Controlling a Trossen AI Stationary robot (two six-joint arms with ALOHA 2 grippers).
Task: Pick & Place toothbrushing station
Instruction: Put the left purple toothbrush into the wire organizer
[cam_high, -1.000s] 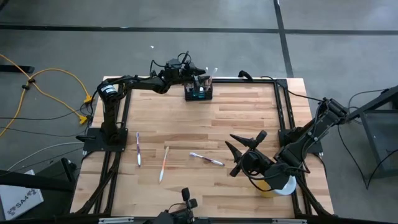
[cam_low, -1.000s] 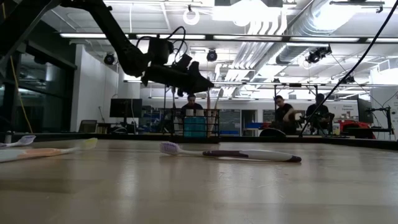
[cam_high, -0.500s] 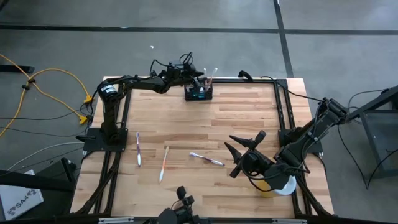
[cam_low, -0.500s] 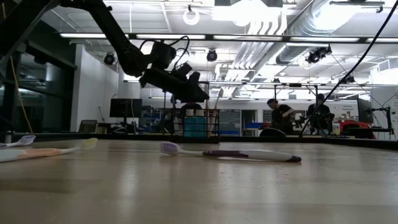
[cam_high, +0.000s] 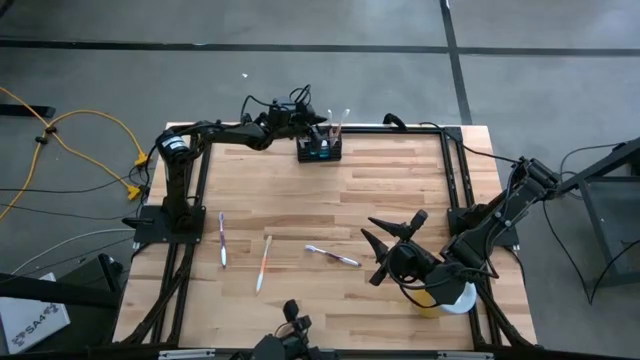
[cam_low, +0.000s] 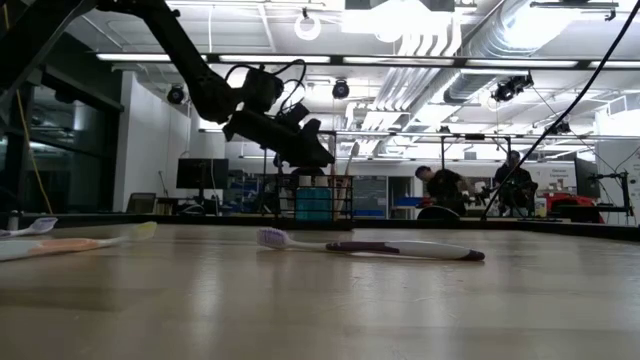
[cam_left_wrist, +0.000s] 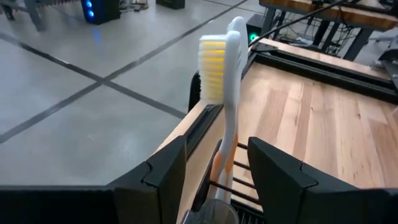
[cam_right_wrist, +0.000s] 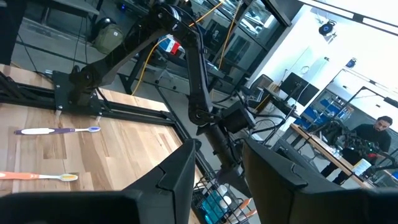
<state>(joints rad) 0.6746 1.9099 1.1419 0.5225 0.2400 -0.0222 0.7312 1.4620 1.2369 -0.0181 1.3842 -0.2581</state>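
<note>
A wooden counter stands on a grey concrete floor, and the low view shows a lit workshop behind it, with people at desks. The toothbrushing station, a small black caddy, sits at the far edge of the counter with toothbrushes upright in it.

Over the last second the left gripper has lowered a little at the station. Its jaws now stand released on either side of a yellow-bristled toothbrush, as the left wrist view shows, gripping nothing. I judge the pick is only approached, not begun.

Outward lie three loose brushes: a purple toothbrush, an orange toothbrush and a white-and-purple toothbrush. The right gripper waits near the near right corner, jaws apart and empty, above a yellow cup.
</note>
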